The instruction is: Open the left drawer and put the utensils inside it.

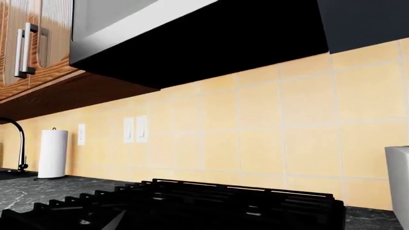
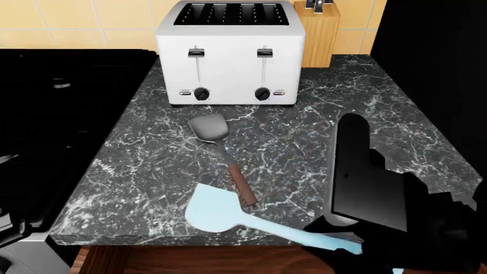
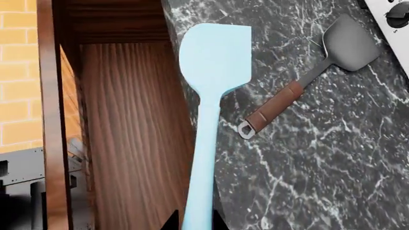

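I have the right gripper (image 3: pixel 195 225) with fingers clamped on the light-blue spatula (image 3: pixel 214 72)'s handle, blade over the table (image 2: pixel 152 171) edge; left drawer (image 3: pixel 137 134) open at 6 o'clock; next, carry it over and release; metal spatula (image 2: pixel 220 148) waits at 12 o'clock; left fingers unseen.

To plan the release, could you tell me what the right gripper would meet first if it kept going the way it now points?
Probably the dark marble countertop at its front edge, just past the light-blue spatula it grips; the open left drawer lies alongside. Depth is unclear.

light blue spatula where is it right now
In the head view the light blue spatula lies at the counter's near edge, just in front of the wooden-handled spatula, its handle in the right tool.
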Controlling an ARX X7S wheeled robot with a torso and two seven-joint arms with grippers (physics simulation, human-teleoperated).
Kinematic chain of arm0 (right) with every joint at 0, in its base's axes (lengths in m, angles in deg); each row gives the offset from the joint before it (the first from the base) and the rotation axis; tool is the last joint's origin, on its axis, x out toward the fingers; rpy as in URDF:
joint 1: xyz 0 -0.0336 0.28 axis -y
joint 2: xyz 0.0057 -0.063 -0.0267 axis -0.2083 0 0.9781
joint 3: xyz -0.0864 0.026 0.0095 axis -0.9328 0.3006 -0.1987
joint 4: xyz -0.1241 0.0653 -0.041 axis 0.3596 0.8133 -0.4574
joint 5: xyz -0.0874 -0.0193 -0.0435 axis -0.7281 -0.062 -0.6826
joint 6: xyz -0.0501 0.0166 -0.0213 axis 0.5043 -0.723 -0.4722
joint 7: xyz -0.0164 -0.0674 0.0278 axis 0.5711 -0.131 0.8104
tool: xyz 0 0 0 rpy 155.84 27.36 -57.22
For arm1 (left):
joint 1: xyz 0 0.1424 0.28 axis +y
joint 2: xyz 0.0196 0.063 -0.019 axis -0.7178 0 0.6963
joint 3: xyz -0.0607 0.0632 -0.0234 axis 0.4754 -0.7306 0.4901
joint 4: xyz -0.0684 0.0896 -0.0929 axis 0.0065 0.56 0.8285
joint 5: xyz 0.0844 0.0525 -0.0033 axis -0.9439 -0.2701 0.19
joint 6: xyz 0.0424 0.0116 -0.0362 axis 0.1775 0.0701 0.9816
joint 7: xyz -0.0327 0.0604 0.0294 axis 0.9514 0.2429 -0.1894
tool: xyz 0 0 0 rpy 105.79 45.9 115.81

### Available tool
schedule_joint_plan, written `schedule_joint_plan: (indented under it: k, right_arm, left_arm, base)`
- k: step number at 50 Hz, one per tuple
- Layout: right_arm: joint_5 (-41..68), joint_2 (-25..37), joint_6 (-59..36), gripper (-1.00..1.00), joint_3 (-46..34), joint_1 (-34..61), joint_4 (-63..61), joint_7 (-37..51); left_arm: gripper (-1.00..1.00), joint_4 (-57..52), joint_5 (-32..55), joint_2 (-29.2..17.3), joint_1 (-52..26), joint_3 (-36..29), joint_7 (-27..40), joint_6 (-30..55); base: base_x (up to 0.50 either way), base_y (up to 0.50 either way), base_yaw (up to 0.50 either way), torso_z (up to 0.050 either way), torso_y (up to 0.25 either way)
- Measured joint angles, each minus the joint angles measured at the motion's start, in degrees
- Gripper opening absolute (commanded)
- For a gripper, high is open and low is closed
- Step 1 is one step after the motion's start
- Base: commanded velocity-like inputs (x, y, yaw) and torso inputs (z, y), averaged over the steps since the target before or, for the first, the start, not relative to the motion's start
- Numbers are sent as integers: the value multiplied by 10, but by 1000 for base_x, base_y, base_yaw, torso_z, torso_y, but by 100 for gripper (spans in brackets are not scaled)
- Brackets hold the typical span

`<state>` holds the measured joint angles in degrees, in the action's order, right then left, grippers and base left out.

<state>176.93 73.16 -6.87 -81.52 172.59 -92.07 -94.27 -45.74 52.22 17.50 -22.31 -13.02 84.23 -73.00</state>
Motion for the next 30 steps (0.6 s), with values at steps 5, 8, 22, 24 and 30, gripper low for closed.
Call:
schedule_joint_plan:
  k: [5,8,22,24,30]
  right_arm:
    - [11,-2,8,-100,-1,-1,-9,4]
    - [19,-5,12,-100,-2,1,-14,8]
    - [29,-21,26,-100,-7,0,-31,10]
    - [29,-24,27,-100,-8,0,-33,10]
    - [31,-34,29,-100,-12,2,-39,11]
  left_arm:
    - [100,0,0,-1,0,0,1,0]
    - [100,0,0,-1,1,0,2,-1]
    - [100,0,2,-3,4,1,4,-3]
    - [100,0,3,-3,4,1,4,-4]
    - [100,1,4,-4,5,2,5,-5]
  base:
    - [0,0,0,0,0]
    - [0,0,0,0,0]
    - [0,0,0,0,0]
    - [0,0,0,0,0]
    - [0,0,0,0,0]
